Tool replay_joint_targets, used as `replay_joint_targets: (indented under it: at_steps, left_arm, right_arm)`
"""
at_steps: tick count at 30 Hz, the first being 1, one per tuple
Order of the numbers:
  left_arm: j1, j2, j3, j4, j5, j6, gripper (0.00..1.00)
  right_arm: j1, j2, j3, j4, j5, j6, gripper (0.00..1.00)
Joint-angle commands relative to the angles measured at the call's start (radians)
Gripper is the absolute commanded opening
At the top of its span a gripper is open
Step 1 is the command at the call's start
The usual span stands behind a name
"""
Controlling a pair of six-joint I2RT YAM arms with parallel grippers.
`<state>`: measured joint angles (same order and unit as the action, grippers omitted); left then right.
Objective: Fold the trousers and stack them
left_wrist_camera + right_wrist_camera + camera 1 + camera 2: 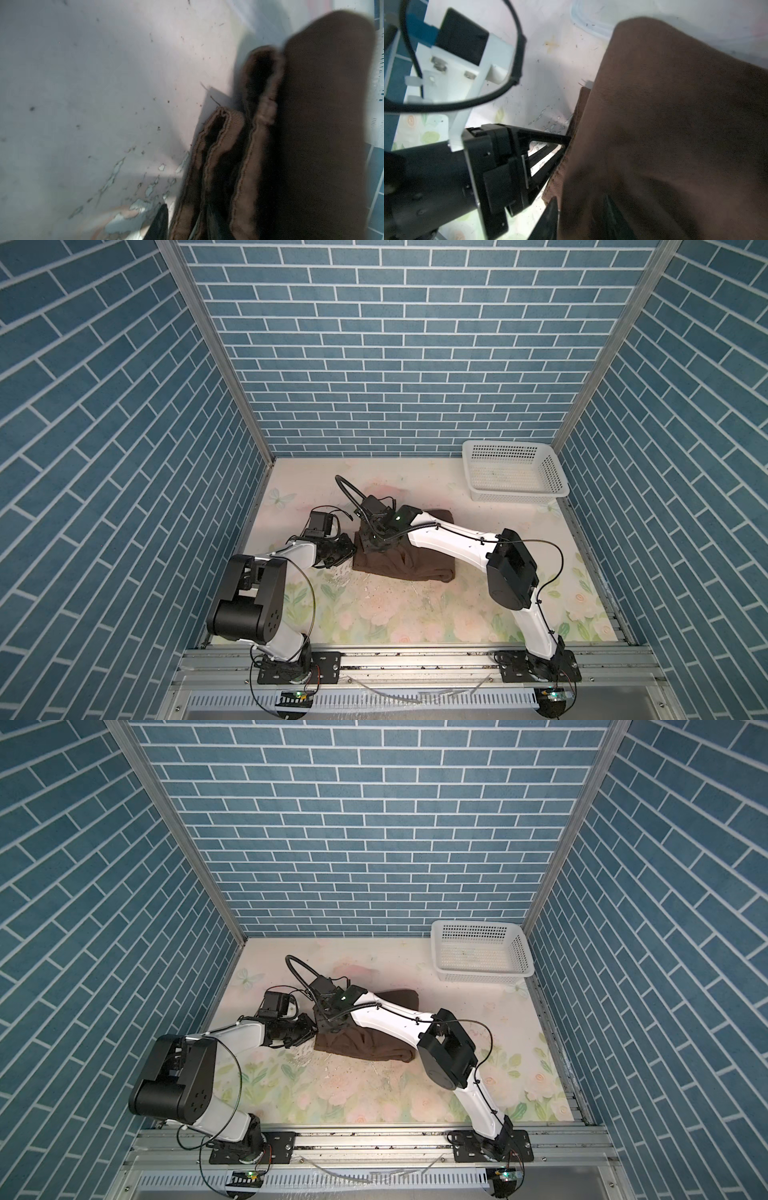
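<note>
Left claw (pixel 352 551) is part open at the left edge of the folded trousers (pixel 419 566), which lie mid-surface (pixel 415 614). Right claw (pixel 373 546), jaws apart, stands over that same end.

Both arms are the same build: left arm (pixel 293 552) and right arm (pixel 451 541) have glossy white links and chunky black joint housings (pixel 512 572). Thin black cables (pixel 561 562) are tied along the links, and a ribbed black hose (pixel 345 493) arcs off the right wrist. Green LED (pixel 398 516) lit there. Black base plates (pixel 324 674) with silver screws. Left end effector (pixel 564 144) is all black, with a white camera bracket (pixel 452 70) and two screws behind it.
</note>
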<state>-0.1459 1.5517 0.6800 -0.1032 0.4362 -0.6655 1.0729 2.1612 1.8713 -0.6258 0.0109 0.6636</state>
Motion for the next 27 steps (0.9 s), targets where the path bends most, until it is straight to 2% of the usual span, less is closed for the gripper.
replay_joint_targets:
  at_steps: [1,5,8,9,10,13,14,17,19,24,27]
  left_arm:
    - [-0.007,-0.005,-0.011,-0.038,-0.005,0.004,0.34]
    - [-0.006,-0.066,0.027,-0.13,-0.035,0.037,0.31]
    - [-0.004,-0.119,0.103,-0.241,-0.055,0.082,0.24]
    - [-0.004,-0.146,0.124,-0.271,-0.063,0.092,0.24]
    - [-0.004,-0.173,0.137,-0.289,-0.063,0.093,0.24]
    - [-0.011,-0.257,0.156,-0.3,-0.047,0.072,0.23]
    - [-0.019,-0.277,0.16,-0.3,-0.047,0.064,0.2]
    - [-0.061,-0.313,0.174,-0.293,-0.05,0.039,0.19]
    - [-0.097,-0.303,0.178,-0.272,-0.049,0.017,0.19]
    - [-0.179,-0.224,0.136,-0.158,-0.035,-0.039,0.19]
    - [-0.185,-0.157,0.056,-0.017,0.015,-0.105,0.17]
  right_arm:
    - [0.004,-0.011,0.041,0.038,-0.055,0.005,0.53]
    - [-0.015,-0.115,-0.016,0.097,-0.043,-0.056,0.55]
    - [-0.051,-0.256,-0.143,0.175,-0.034,-0.078,0.5]
    - [-0.068,-0.313,-0.211,0.206,-0.028,-0.076,0.45]
    - [-0.085,-0.369,-0.274,0.232,-0.022,-0.068,0.36]
    - [-0.14,-0.539,-0.493,0.283,0.002,-0.03,0.03]
    - [-0.156,-0.586,-0.56,0.298,0.011,-0.015,0.0]
    - [-0.21,-0.709,-0.778,0.349,-0.005,0.055,0.0]
    - [-0.247,-0.751,-0.901,0.398,-0.063,0.103,0.0]
    - [-0.259,-0.727,-1.078,0.552,-0.144,0.161,0.0]
    - [-0.261,-0.703,-1.168,0.623,-0.134,0.219,0.0]
